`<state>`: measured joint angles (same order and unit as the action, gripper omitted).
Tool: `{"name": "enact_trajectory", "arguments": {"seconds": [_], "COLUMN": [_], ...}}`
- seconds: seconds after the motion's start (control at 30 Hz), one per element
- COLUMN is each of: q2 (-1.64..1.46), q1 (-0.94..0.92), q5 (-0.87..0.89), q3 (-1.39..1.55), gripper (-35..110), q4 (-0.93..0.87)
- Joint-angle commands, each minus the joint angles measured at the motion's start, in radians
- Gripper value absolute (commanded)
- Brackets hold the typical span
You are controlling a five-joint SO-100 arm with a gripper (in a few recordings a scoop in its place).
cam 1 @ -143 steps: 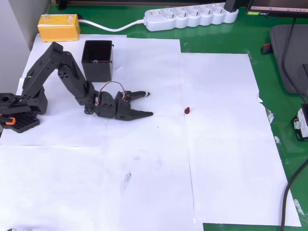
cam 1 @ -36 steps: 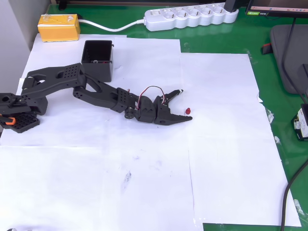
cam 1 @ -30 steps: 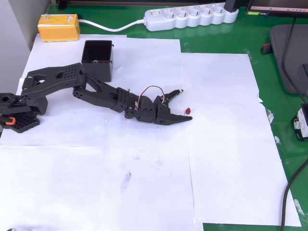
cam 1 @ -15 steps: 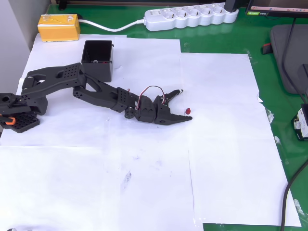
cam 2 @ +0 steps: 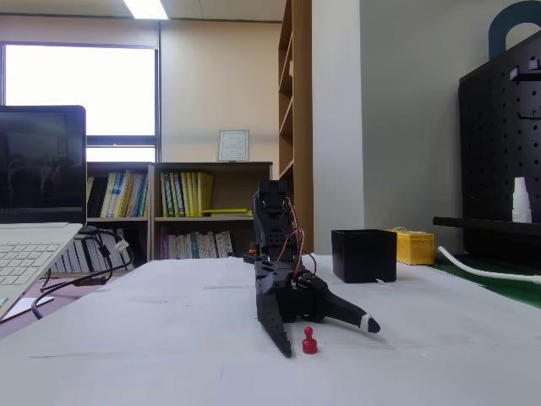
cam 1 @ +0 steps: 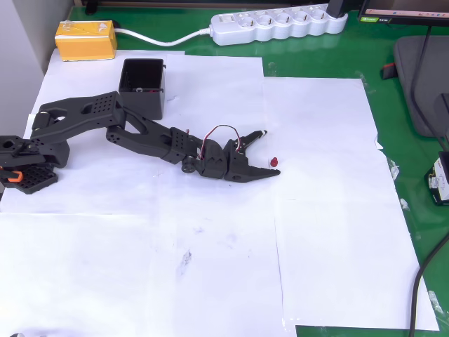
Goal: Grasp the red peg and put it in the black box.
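The red peg [cam 1: 273,162] stands upright on the white paper, right of the middle in the overhead view. My gripper [cam 1: 271,152] is open around it, lying low over the table. The peg sits close to the lower finger [cam 1: 270,172], while the white-tipped upper finger [cam 1: 258,135] is farther off. In the fixed view the peg [cam 2: 308,341] stands between the two fingers of the gripper [cam 2: 330,338], with a wider gap on the side of the white-tipped finger. The black box [cam 1: 142,88] stands near the arm's base at the upper left, also seen as the black box [cam 2: 363,255] behind the gripper.
A yellow box [cam 1: 85,40] and a white power strip [cam 1: 277,24] lie along the far edge on the green mat. Dark gear and cables [cam 1: 424,91] sit at the right edge. A laptop [cam 2: 34,228] stands beside the table.
Since the oldest frame the arm has stretched to the right from beside the black box until its open fingers flank the peg. Over the last second nothing has visibly moved.
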<state>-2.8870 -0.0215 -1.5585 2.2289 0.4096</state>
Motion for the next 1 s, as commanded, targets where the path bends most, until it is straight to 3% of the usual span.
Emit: {"name": "enact_trajectory", "arguments": {"seconds": [0.0,0.97], "q2": [0.015,0.018], "q1": [0.029,0.04], "q5": [-0.003,-0.009], "q3": [0.015,0.008], "gripper": [47,47], "q4": [-0.011,0.011]}}
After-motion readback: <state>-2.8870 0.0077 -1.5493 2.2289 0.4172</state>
